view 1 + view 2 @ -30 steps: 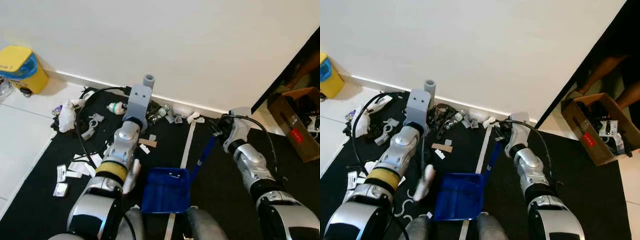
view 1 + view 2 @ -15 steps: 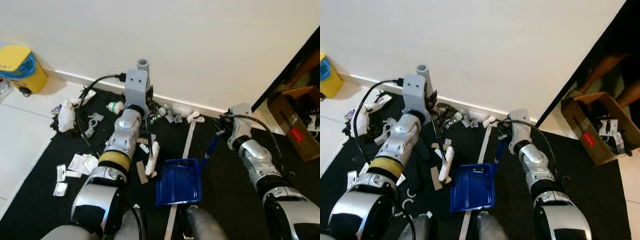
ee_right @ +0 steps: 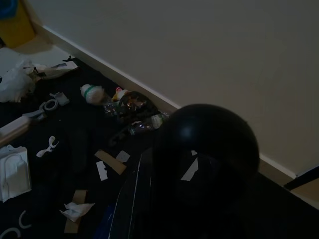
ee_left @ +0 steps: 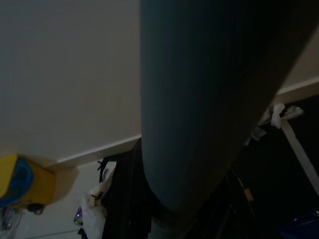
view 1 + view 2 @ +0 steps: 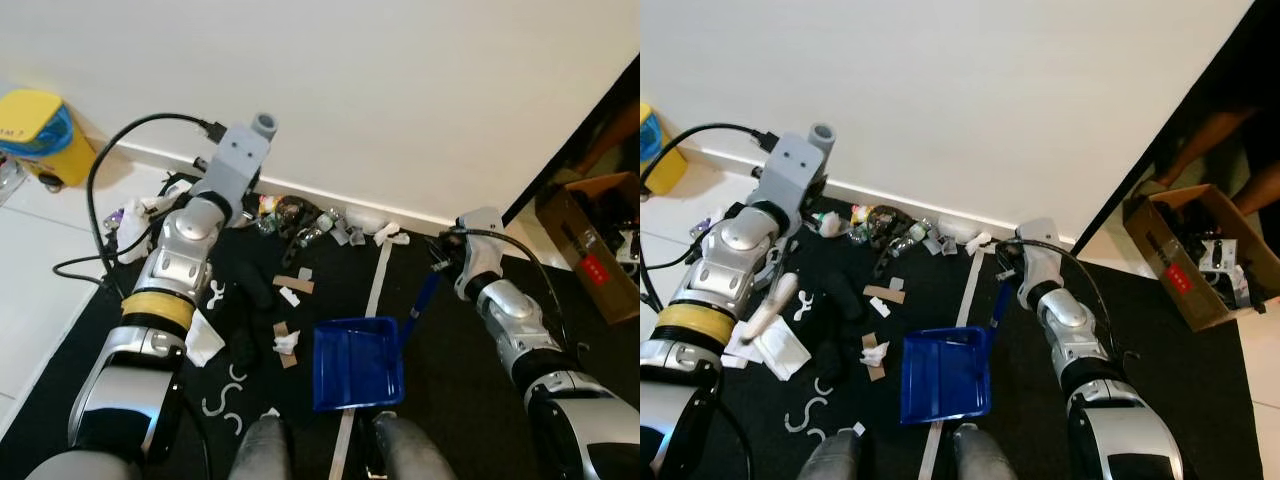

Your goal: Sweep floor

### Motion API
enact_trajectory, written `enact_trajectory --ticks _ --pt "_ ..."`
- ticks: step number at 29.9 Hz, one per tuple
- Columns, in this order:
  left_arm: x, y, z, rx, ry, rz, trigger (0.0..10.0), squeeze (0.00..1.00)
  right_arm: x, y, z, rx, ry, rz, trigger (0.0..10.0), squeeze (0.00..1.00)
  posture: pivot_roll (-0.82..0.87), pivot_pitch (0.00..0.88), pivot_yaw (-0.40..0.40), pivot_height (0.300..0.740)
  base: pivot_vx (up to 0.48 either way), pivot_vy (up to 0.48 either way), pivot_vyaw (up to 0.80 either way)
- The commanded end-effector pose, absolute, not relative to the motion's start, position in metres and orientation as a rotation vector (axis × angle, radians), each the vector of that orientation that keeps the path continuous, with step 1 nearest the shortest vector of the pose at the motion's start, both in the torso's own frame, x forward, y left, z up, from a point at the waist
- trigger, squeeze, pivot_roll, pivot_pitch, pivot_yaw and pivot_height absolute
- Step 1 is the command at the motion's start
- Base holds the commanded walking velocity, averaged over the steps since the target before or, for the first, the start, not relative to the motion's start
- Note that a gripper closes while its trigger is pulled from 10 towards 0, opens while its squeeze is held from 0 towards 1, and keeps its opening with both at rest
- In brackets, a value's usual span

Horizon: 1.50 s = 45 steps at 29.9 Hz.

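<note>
My left gripper [image 5: 245,150] is up near the wall at the left, shut on the grey handle [image 5: 263,124] of a brush. The brush's white head [image 5: 771,304] hangs over the black mat [image 5: 330,270] beside my left forearm. A blue dustpan [image 5: 358,362] lies flat on the mat in front of my feet. Its blue handle [image 5: 418,303] rises to my right gripper [image 5: 443,262], which is shut on it. Litter [image 5: 300,220] is strewn along the baseboard: bottles, wrappers and paper scraps. Crumpled paper and cardboard bits [image 5: 285,340] lie just left of the dustpan.
A yellow bin [image 5: 40,135] stands on the white tiles at far left. At right, past the mat, an open cardboard box [image 5: 1195,260] sits beside a person's legs [image 5: 1230,150]. A white tape strip [image 5: 375,285] crosses the mat. White hooks [image 5: 225,395] lie near my feet.
My left arm has swung left with the brush, away from the dustpan. The dustpan slid right and slightly forward a second ago and has since stayed put.
</note>
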<state>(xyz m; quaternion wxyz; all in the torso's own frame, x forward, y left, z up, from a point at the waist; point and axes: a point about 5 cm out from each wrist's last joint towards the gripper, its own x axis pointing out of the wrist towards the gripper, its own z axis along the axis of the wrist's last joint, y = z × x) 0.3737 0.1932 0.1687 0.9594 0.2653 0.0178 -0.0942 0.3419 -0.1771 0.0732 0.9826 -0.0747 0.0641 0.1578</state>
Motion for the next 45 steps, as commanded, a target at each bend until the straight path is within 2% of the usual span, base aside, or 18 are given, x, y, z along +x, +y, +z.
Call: enact_trajectory --ticks 1,7,10,13,15,18,19,20,21,22,24,26,28,32,35,37,43,45 --pt "0.371 0.185 0.152 0.521 0.027 -0.193 10.0 0.00 0.339 -0.186 0.067 -0.210 0.167 0.287 10.0 0.00 0.04 0.169 -0.060 0.740 0.000 0.000 0.00" --pt "0.367 0.158 0.117 0.485 0.045 -0.179 10.0 0.00 0.340 -0.182 0.068 -0.174 0.152 0.251 10.0 0.00 0.01 0.196 -0.056 0.740 0.000 0.000 0.00" --pt "0.366 0.152 0.113 0.492 0.040 -0.179 10.0 0.00 0.340 -0.181 0.067 -0.157 0.149 0.238 10.0 0.00 0.01 0.203 -0.055 0.740 0.000 0.000 0.00" --pt "0.365 0.134 0.104 0.483 0.050 -0.202 10.0 0.00 0.336 -0.177 0.063 -0.125 0.148 0.230 10.0 0.00 -0.01 0.235 -0.048 0.740 0.000 0.000 0.00" --pt "0.365 0.134 0.104 0.483 0.050 -0.202 10.0 0.00 0.336 -0.177 0.063 -0.125 0.148 0.230 10.0 0.00 -0.01 0.235 -0.048 0.740 0.000 0.000 0.00" --pt "0.365 0.120 0.102 0.407 0.062 -0.195 10.0 0.00 0.334 -0.176 0.060 -0.111 0.147 0.230 10.0 0.00 -0.02 0.245 -0.044 0.740 0.000 0.000 0.00" --pt "0.367 0.108 0.105 0.326 0.060 -0.193 10.0 0.00 0.332 -0.177 0.059 -0.103 0.150 0.224 10.0 0.00 -0.02 0.245 -0.044 0.740 0.000 0.000 0.00" --pt "0.367 0.108 0.105 0.326 0.060 -0.193 10.0 0.00 0.332 -0.177 0.059 -0.103 0.150 0.224 10.0 0.00 -0.02 0.245 -0.044 0.740 0.000 0.000 0.00" --pt "0.370 0.093 0.112 0.247 0.047 -0.209 10.0 0.00 0.332 -0.179 0.058 -0.095 0.154 0.215 10.0 0.00 -0.02 0.248 -0.044 0.740 0.000 0.000 0.00" --pt "0.370 0.093 0.112 0.247 0.047 -0.209 10.0 0.00 0.332 -0.179 0.058 -0.095 0.154 0.215 10.0 0.00 -0.02 0.248 -0.044 0.740 0.000 0.000 0.00" --pt "0.373 0.064 0.129 0.128 0.006 -0.266 10.0 0.00 0.331 -0.181 0.057 -0.083 0.162 0.203 10.0 0.00 -0.01 0.251 -0.044 0.740 0.000 0.000 0.00" --pt "0.374 0.048 0.140 0.055 -0.024 -0.296 10.0 0.00 0.332 -0.181 0.057 -0.075 0.168 0.200 10.0 0.00 -0.01 0.251 -0.044 0.740 0.000 0.000 0.00" --pt "0.374 0.045 0.143 0.037 -0.032 -0.300 10.0 0.00 0.332 -0.181 0.056 -0.072 0.169 0.199 10.0 0.00 -0.01 0.251 -0.044 0.740 0.000 0.000 0.00" --pt "0.374 0.018 0.167 -0.059 -0.096 -0.356 10.0 0.00 0.332 -0.176 0.056 -0.065 0.170 0.213 10.0 0.00 -0.01 0.246 -0.047 0.740 0.000 0.000 0.00" --pt "0.372 0.004 0.181 -0.090 -0.122 -0.453 10.0 0.00 0.333 -0.174 0.057 -0.062 0.169 0.219 10.0 0.00 0.00 0.239 -0.047 0.740 0.000 0.000 0.00" --pt "0.371 0.001 0.189 -0.084 -0.144 -0.499 10.0 0.00 0.334 -0.173 0.058 -0.060 0.167 0.220 10.0 0.00 0.00 0.236 -0.048 0.740 0.000 0.000 0.00" --pt "0.375 0.017 0.208 -0.036 -0.201 -0.549 10.0 0.00 0.336 -0.173 0.061 -0.052 0.159 0.217 10.0 0.00 0.00 0.231 -0.049 0.740 0.000 0.000 0.00" --pt "0.378 0.036 0.213 0.042 -0.212 -0.587 10.0 0.00 0.337 -0.173 0.062 -0.047 0.157 0.215 10.0 0.00 0.01 0.227 -0.050 0.740 0.000 0.000 0.00"
